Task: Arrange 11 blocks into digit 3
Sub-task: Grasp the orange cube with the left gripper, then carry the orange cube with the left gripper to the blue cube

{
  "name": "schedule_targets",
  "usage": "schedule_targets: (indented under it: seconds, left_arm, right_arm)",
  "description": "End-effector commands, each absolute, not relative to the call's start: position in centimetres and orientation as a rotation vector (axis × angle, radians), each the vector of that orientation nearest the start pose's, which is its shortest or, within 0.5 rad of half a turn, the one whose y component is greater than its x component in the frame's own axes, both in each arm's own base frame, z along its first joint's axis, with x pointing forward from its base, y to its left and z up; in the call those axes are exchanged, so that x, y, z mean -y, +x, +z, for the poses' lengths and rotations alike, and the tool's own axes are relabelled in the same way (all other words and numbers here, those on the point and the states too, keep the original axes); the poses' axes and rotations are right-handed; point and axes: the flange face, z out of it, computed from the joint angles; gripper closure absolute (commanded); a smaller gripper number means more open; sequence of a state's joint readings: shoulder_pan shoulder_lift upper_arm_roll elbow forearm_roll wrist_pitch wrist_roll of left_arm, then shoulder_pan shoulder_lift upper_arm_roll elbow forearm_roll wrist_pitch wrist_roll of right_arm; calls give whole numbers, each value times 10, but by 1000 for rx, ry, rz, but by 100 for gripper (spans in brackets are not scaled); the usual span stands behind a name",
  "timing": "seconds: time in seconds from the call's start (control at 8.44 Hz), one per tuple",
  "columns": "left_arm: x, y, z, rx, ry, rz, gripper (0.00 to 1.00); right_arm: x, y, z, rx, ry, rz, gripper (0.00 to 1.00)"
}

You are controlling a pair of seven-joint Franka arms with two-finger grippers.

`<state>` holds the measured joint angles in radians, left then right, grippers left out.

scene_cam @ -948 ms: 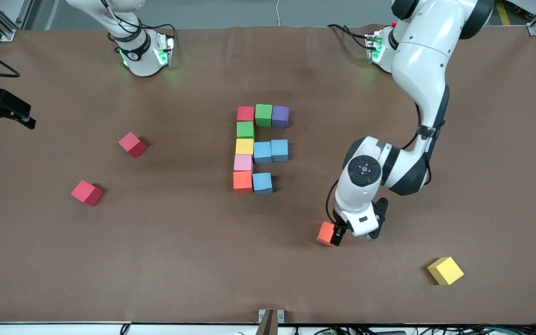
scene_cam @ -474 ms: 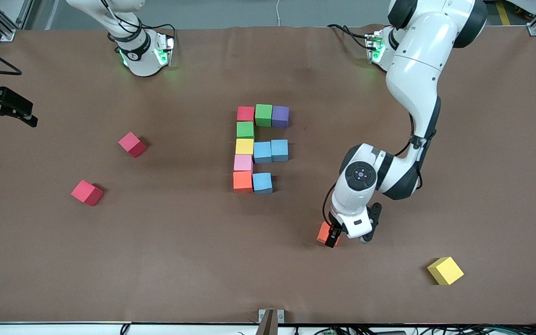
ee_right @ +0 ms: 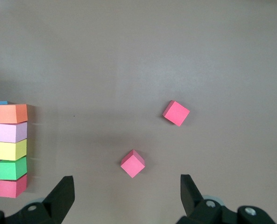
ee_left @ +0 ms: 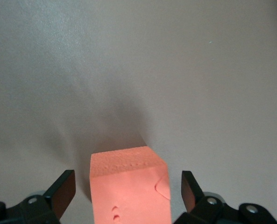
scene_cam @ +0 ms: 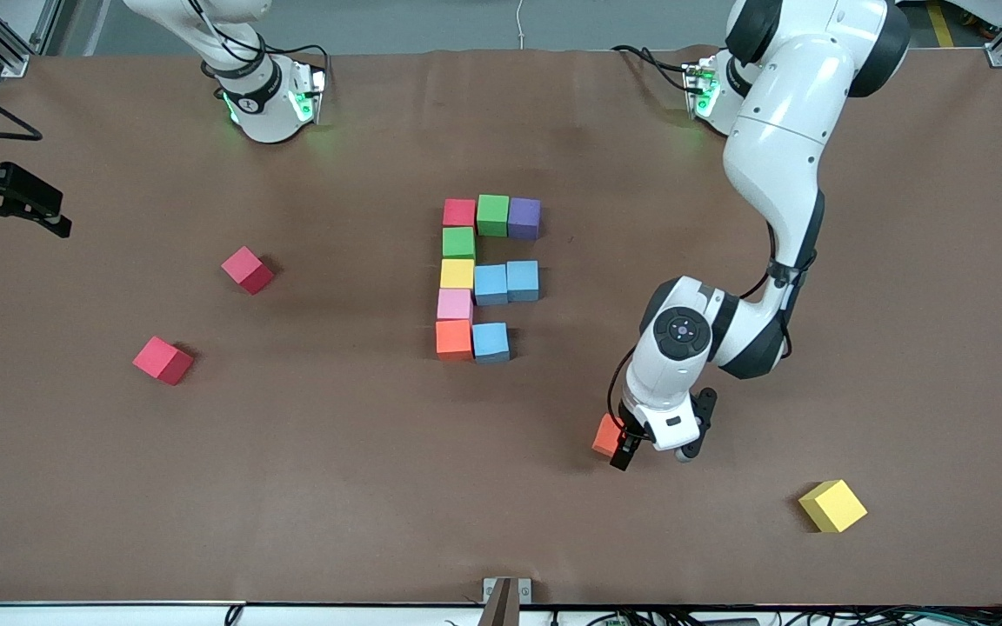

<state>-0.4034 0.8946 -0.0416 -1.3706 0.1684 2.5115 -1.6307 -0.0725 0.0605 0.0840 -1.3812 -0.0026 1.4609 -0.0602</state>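
Several blocks sit joined at the table's middle: red (scene_cam: pixel 458 211), green (scene_cam: pixel 492 214), purple (scene_cam: pixel 524 217), a column of green, yellow (scene_cam: pixel 457 273), pink and orange (scene_cam: pixel 453 338), plus three light blue ones (scene_cam: pixel 490 342). A loose orange block (scene_cam: pixel 606 433) lies nearer the camera, toward the left arm's end. My left gripper (scene_cam: pixel 621 442) is low around it, open. In the left wrist view the orange block (ee_left: pixel 129 186) fills the space between the fingers (ee_left: pixel 63 191) with a gap on each side. My right gripper (ee_right: pixel 127 198) hangs open and empty, high over two loose red blocks (ee_right: pixel 132 164).
Two red blocks (scene_cam: pixel 247 269) (scene_cam: pixel 163 360) lie loose toward the right arm's end. A yellow block (scene_cam: pixel 831 505) sits near the front edge at the left arm's end. The right gripper (scene_cam: pixel 10 228) shows at the edge of the front view. The brown mat (scene_cam: pixel 362 469) covers the table.
My left gripper has shifted over the orange block and lower, so it now covers more of it. The right gripper has barely drifted. No block has moved.
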Motion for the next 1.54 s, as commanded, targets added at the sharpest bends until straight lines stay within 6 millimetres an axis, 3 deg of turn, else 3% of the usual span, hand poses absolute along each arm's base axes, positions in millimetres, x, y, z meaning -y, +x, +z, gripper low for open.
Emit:
schedule_targets:
  seconds: [0.0,0.12,0.36,0.47,0.59,0.71,1.07,1.18,1.42]
  left_arm:
    - [321,687,189,1682,-2845,-319,0]
    - [320,687,188,1682,-2844,-320,1]
    - [319,688,192,1694,-2845,-326,53]
    - [321,689,202,1720,-2843,-333,71]
    - [327,690,228,1797,-2844,-322,76]
    - [335,684,238,1858,-2810,-286,76]
    - [389,639,232,2018,-2566,-149,74]
    - [397,625,232,2043,-2469,-112,74]
    - [408,594,213,2088,-2310,-76,71]
  right_arm:
    - [-5,560,669,128,-3147,-19,0]
    - [-5,560,669,128,-3147,-19,0]
    - [-5,560,669,130,-3146,-19,0]
    - [-5,560,669,130,-3146,-19,0]
    - [-5,560,669,130,-3146,-19,0]
    - [-5,560,669,130,-3146,-19,0]
    - [-5,560,669,130,-3148,-17,0]
    - [-5,561,668,130,-3148,-14,0]
    - [-5,561,667,130,-3148,-12,0]
